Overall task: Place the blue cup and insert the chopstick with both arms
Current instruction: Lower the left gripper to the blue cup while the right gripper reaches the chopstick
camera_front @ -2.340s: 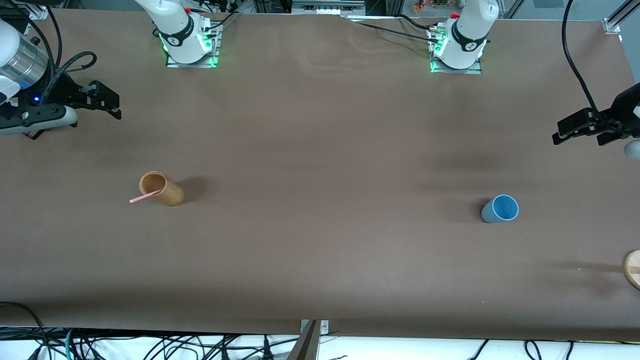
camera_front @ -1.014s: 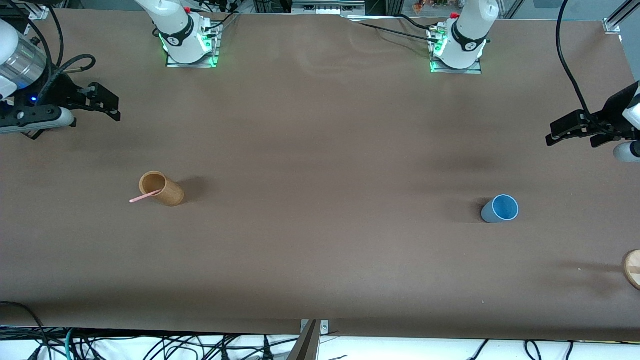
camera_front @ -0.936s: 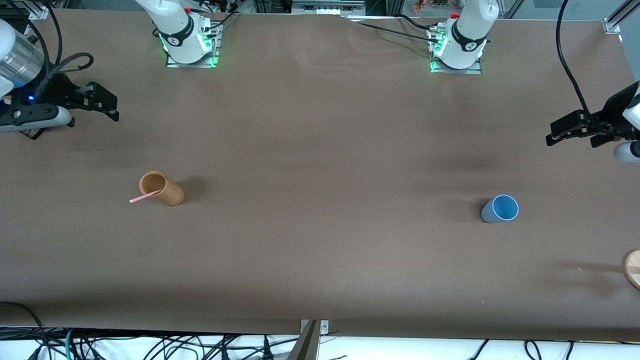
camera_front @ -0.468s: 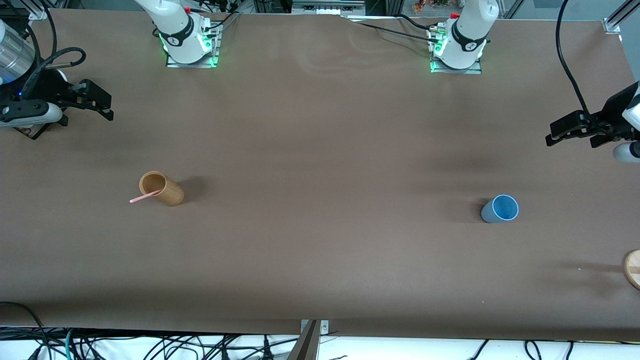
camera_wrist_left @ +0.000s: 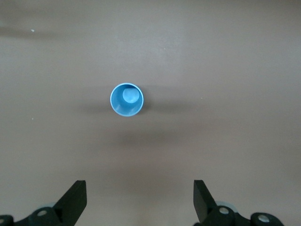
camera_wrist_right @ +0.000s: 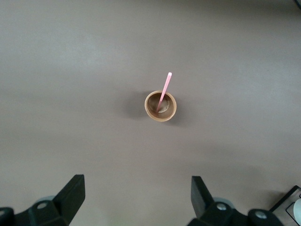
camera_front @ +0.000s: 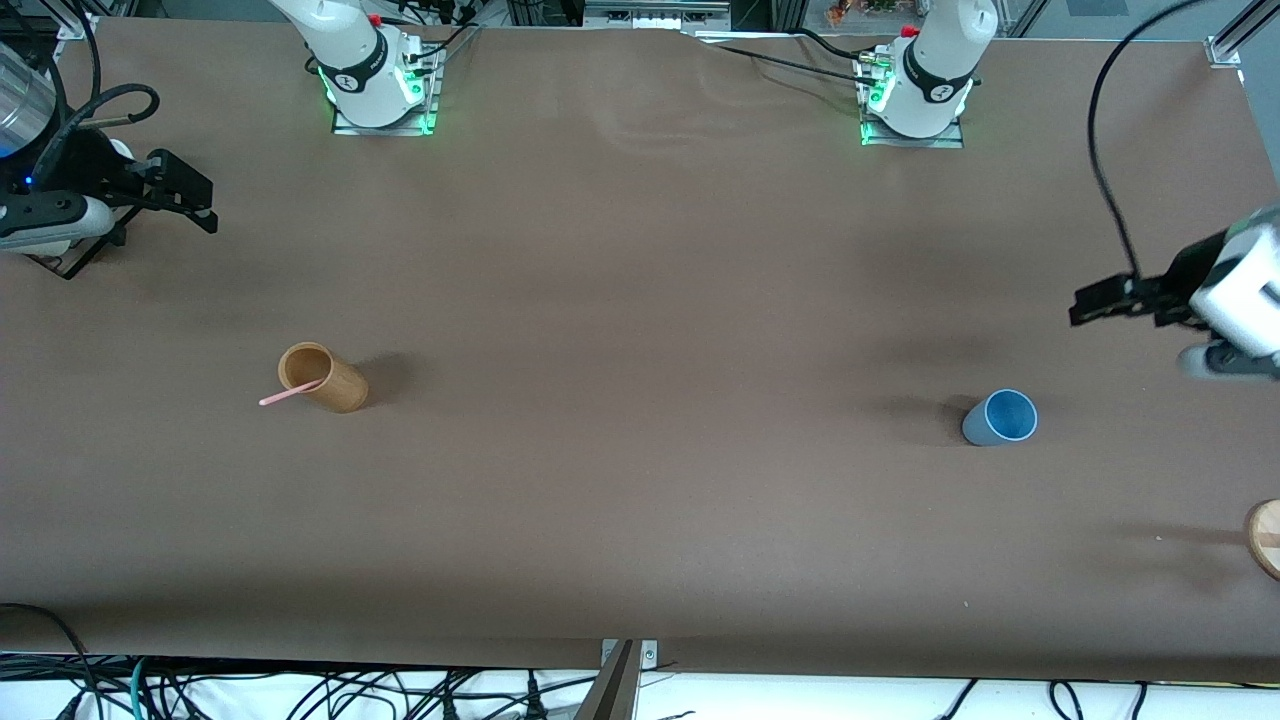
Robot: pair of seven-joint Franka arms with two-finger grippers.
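Observation:
The blue cup (camera_front: 1000, 417) stands upright, mouth up, on the brown table toward the left arm's end; it also shows in the left wrist view (camera_wrist_left: 127, 99). My left gripper (camera_front: 1092, 304) is open and empty, up in the air over bare table close to the blue cup (camera_wrist_left: 139, 187). The pink chopstick (camera_front: 290, 395) leans out of a tan wooden cup (camera_front: 322, 377) toward the right arm's end; both show in the right wrist view, chopstick (camera_wrist_right: 165, 86) and tan cup (camera_wrist_right: 161, 106). My right gripper (camera_front: 198, 200) is open and empty, over the table's end (camera_wrist_right: 136, 184).
A round wooden disc (camera_front: 1265, 538) lies at the table edge at the left arm's end. The arm bases (camera_front: 380, 85) (camera_front: 915, 95) stand along the back edge. A dark-framed object (camera_wrist_right: 290, 207) sits under the right wrist. Cables hang along the front edge.
My left gripper has moved down and inward toward the blue cup. My right gripper has drifted outward toward the table's end. Both cups and the chopstick have not moved.

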